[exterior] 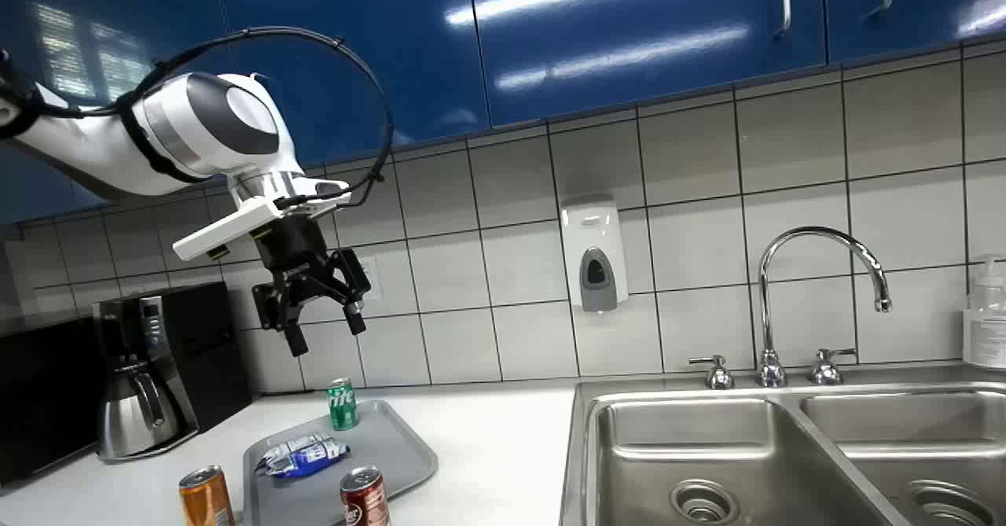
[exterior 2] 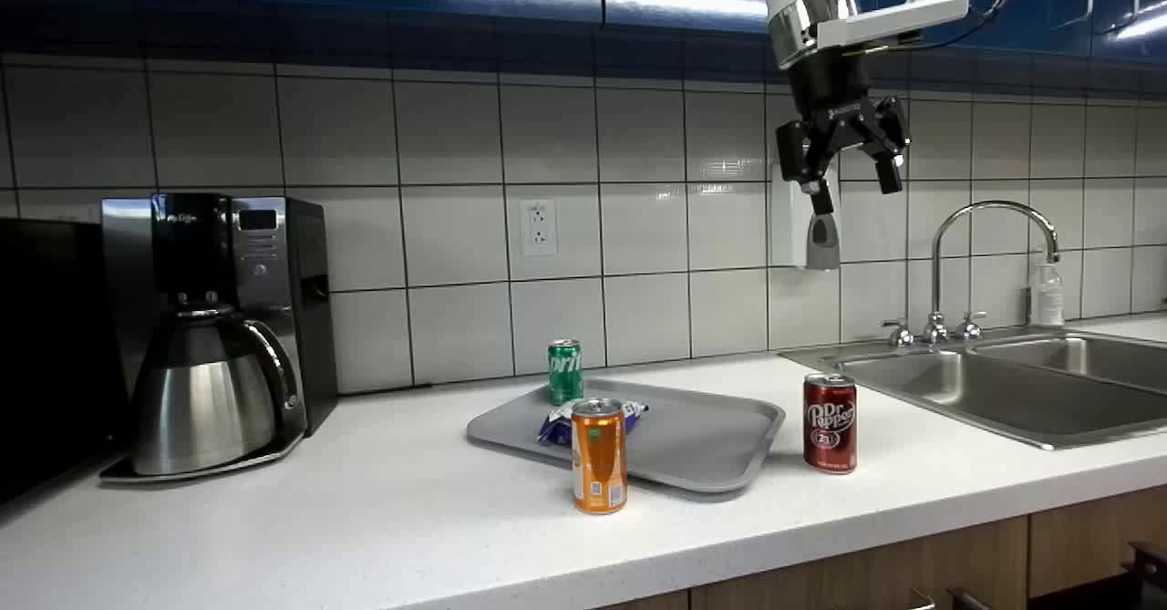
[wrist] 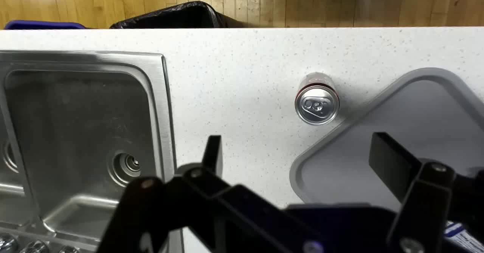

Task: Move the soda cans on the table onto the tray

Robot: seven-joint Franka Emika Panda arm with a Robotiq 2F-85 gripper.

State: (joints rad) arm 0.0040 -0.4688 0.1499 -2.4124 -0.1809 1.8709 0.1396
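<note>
A: How far along is the task? Please begin with the nearest thing.

B: Nearest is the orange soda can [exterior 2: 599,455]. It stands upright on the table [exterior 2: 365,519], just beside the tray [exterior 2: 707,437] and not in it, so this one is left to do. A little farther stands the Dr Pepper can [exterior 2: 830,423], also upright on the table, near the tray but outside it. This too is left.

A: Then is any can done?

B: One of three, I would judge. The Sprite can [exterior: 343,406] stands inside the tray, close to its far edge.

A: And the pincer [exterior 2: 856,189]?

B: It hangs well above the table, released — its fingers [wrist: 395,166] are wide apart and nothing is between them. In the wrist view the Dr Pepper can appears ahead of them, so perhaps it is the more convenient next one.

A: What else is around?

B: In the tray, near the Sprite can, lies a blue-and-white packet [exterior: 313,459]. A can could tip on it. Outside the tray I see the coffee maker [exterior 2: 260,282] at one side, the steel double sink [exterior 2: 966,400] at the other, then its faucet [exterior 2: 936,282] and the wall-mounted soap dispenser [exterior: 594,252] — these, I believe, do not block the way. Only the tray's raised edge must be cleared.
</note>
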